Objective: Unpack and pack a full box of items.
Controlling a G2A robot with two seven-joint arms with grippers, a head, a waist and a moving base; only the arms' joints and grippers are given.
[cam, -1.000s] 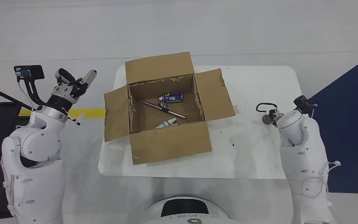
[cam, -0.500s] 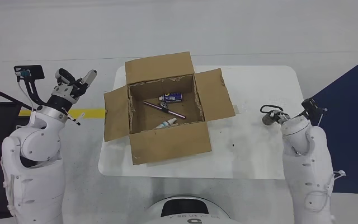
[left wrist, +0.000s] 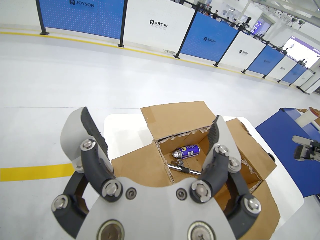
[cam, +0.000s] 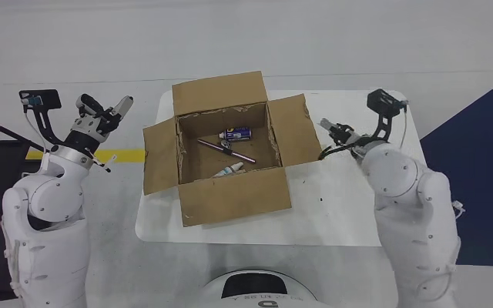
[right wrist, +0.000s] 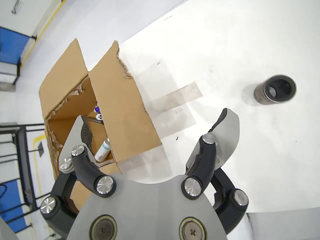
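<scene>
A: What has changed in the last second?

B: The right arm has swung in from the right edge of the counter (cam: 339, 208). The left arm has kept still.

A: Run me across, left to right.

B: The left gripper (cam: 108, 108) hangs off the counter's left side, its fingers (left wrist: 96, 136) spread apart and empty. The cardboard box (cam: 231, 196) stands open mid-counter, all four flaps folded out. Inside lie a blue spray can (left wrist: 187, 151) near the far wall, a metal rod (cam: 226, 151) slanting across the floor, and a white tube (cam: 229, 171) by the near wall. The right gripper (cam: 337, 129) sits above the counter just beside the right flap (cam: 296, 131), fingers released, nothing between them. A hollow black cylinder (right wrist: 275, 89) lies on bare counter, on the gripper's side away from the box.

A: Which step is this?

B: Unpacking, I judge. One item looks to be out, and three remain inside.

A: And the next move?

B: Probably the right gripper must clear that flap's edge and drop into the box with fingers wide. Then it lines them across whichever item it takes. The tube hugs the wall, so room there looks tight.
</scene>
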